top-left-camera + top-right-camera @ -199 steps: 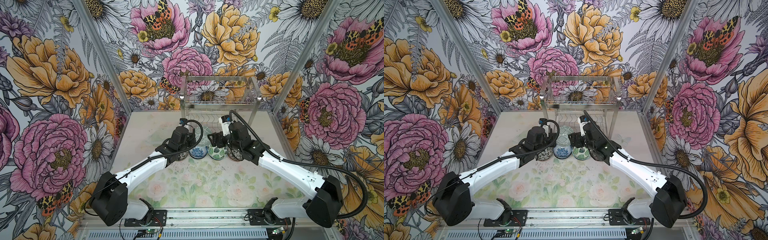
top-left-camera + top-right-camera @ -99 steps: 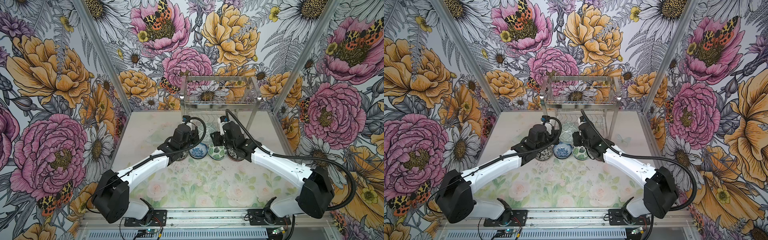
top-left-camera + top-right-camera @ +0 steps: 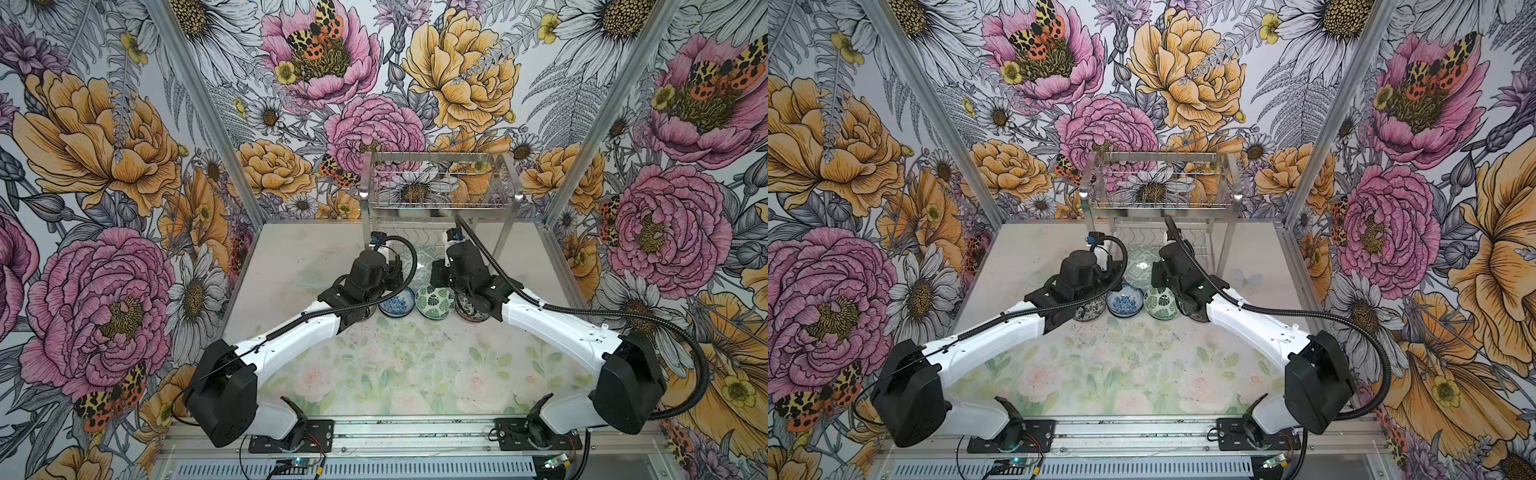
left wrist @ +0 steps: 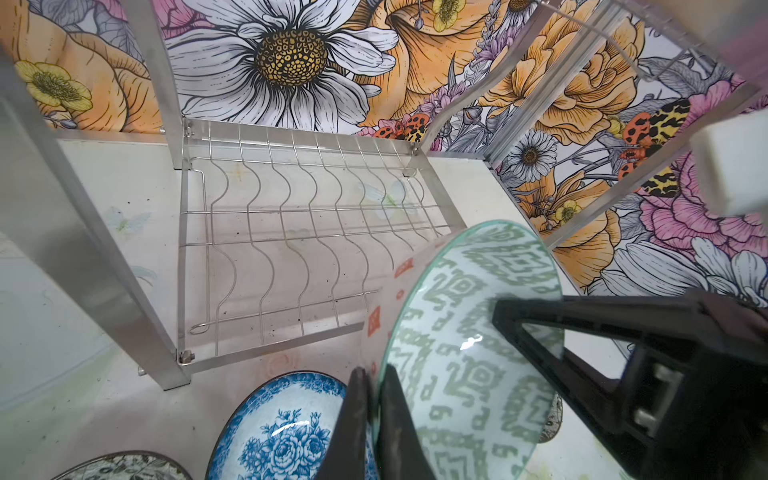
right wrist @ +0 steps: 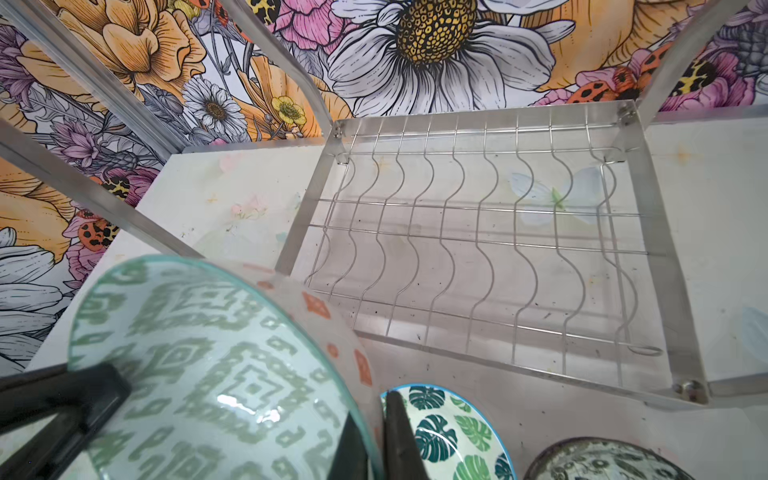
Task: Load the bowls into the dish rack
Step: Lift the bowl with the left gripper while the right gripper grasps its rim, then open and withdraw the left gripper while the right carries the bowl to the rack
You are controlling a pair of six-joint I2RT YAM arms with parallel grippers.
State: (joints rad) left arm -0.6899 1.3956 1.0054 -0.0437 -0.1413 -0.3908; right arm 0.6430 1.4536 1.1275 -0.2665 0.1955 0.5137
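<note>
I'm seeing both arms reaching in toward the dish rack (image 3: pixel 440 183) at the back of the table (image 3: pixel 374 374), and both are holding the same thing. The green-patterned bowl (image 3: pixel 1142 264) is hanging tilted on edge between them, just in front of the rack's lower shelf (image 5: pixel 478 249) with its wavy wires. In the left wrist view the left gripper (image 4: pixel 372 384) is pinching that bowl's rim, one finger inside and one outside, closed tight on it. In the right wrist view the right gripper (image 5: pixel 374 428) is clamping the opposite side of the rim the same way. Below the held bowl, a row of bowls is sitting upright on the table, side by side. The blue flower bowl (image 3: pixel 397 301) and the leaf bowl (image 3: pixel 434 301) are sitting in the middle. A black-and-white bowl (image 3: pixel 1088 309) is showing partly under the left arm, and a dark-patterned bowl (image 3: pixel 471 311) partly under the right arm.
</note>
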